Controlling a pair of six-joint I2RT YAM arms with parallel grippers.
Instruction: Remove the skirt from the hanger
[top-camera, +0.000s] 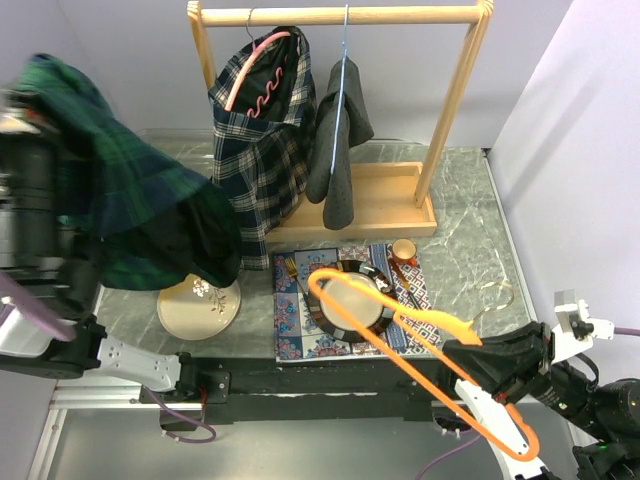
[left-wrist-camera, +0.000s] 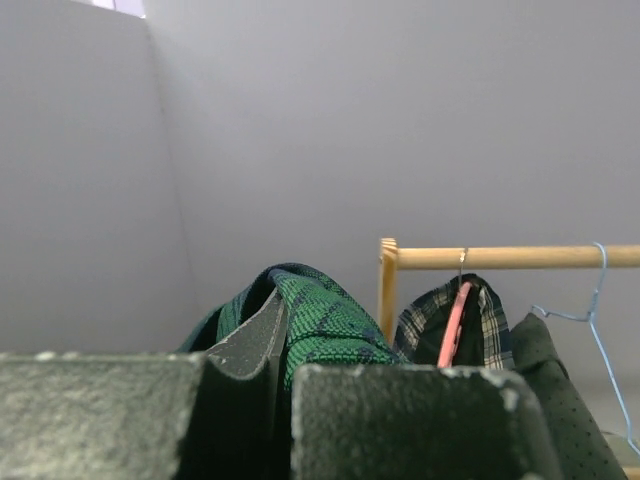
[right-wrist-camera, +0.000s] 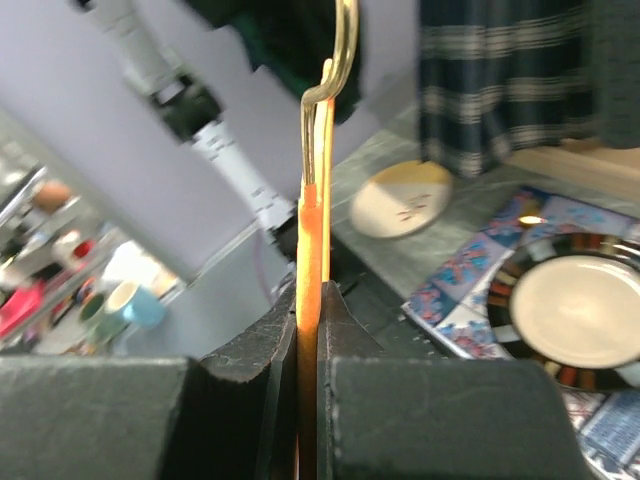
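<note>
- Already the green plaid skirt (top-camera: 130, 200) hangs free of any hanger at the upper left of the top view, pinched in the closed left gripper (left-wrist-camera: 290, 372)
- The orange hanger (top-camera: 400, 335) is bare, reaching from centre to lower right, clamped edge-on by the right gripper (right-wrist-camera: 310, 335)
- Separation looks done; next, I judge, each arm needs a low, gentle release clear of the plate (top-camera: 350, 300)
- Grey marbled table (top-camera: 470, 210), wooden rack (top-camera: 340, 15) at top centre, pale walls

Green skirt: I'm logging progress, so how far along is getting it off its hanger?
Done: the green skirt hangs apart from the orange hanger, which is bare. In hand: the left gripper is shut on the green skirt, raised at the left; the right gripper is shut on the orange hanger. Left: probably only setting both down.
</note>
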